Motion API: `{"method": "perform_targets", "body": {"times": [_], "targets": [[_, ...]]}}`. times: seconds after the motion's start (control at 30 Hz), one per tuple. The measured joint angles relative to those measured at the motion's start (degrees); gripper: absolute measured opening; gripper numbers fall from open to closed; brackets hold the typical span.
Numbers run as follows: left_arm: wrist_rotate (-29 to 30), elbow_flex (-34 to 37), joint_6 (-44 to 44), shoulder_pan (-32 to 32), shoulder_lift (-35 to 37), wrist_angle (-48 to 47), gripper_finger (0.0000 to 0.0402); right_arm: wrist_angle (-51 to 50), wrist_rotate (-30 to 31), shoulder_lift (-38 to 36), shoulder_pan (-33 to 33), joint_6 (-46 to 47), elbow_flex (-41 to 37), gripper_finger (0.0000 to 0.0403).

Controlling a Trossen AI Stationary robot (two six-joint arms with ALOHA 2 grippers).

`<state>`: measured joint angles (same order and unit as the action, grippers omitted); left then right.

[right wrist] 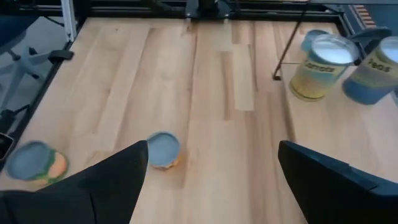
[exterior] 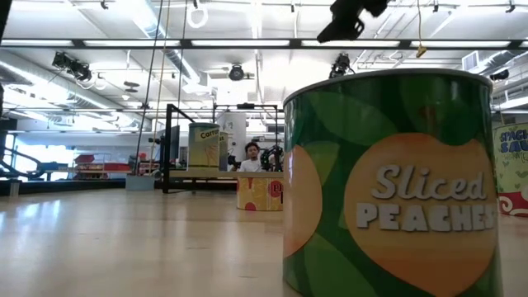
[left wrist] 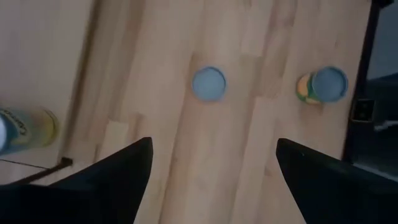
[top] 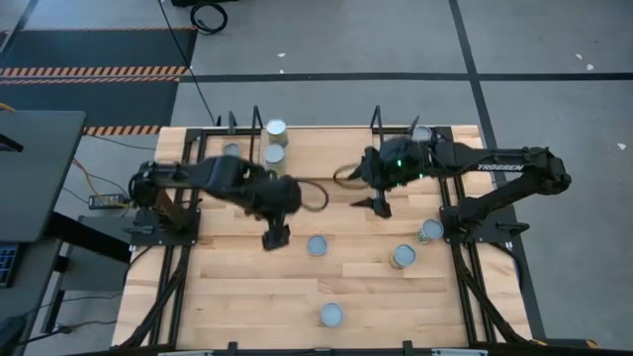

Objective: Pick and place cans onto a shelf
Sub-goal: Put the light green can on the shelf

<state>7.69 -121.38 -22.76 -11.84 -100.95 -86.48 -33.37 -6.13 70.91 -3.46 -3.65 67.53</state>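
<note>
Several cans stand upright on the wooden table: one [top: 316, 245] just right of my left gripper [top: 275, 237], two [top: 403, 256] [top: 430, 229] toward the right edge, and a Sliced Peaches can [exterior: 388, 181] at the near edge. Two more cans [top: 276, 129] [top: 274, 155] stand at the far side by the black wire shelf [exterior: 169, 140]. My left gripper [left wrist: 211, 168] hangs open above bare wood, with a blue-topped can [left wrist: 209, 84] ahead of it. My right gripper [top: 379, 205] [right wrist: 211, 165] is open above mid-table, holding nothing.
Black arm-mount rails [top: 465, 257] run along the table's left and right sides. A carrots can [right wrist: 320, 65] and a blue can [right wrist: 373, 71] stand beside a thin shelf post [right wrist: 285, 53]. Bare wood lies at the near left of the table [top: 227, 307].
</note>
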Motion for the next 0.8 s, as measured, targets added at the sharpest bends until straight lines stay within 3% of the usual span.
{"method": "perform_targets", "body": {"times": [0.17,0.3,0.4,0.6,0.7,0.8], "targets": [[7.6,0.3,-3.6,-7.1,0.0,0.2,0.0348,-1.2,9.4,0.0,9.7,10.1,0.0,0.0368],[10.9,5.7,-6.6,-12.8,0.6,3.4,0.0348,-5.5,14.5,0.0,17.5,22.6,0.0,0.0368],[11.7,11.9,-8.9,-17.0,1.4,10.9,0.0348,-12.9,16.5,0.0,23.4,33.9,0.0,0.0368],[12.4,24.8,-12.7,-23.4,1.5,35.5,0.0348,-26.7,15.7,0.3,35.5,56.0,0.0,0.0368],[14.4,27.8,-16.2,-24.6,1.9,40.1,0.0348,-31.3,17.2,0.3,40.5,64.1,0.0,0.0368],[18.1,29.0,-18.8,-25.5,2.1,42.7,0.0348,-34.4,22.9,0.2,44.5,66.3,-1.0,0.0368]]}}
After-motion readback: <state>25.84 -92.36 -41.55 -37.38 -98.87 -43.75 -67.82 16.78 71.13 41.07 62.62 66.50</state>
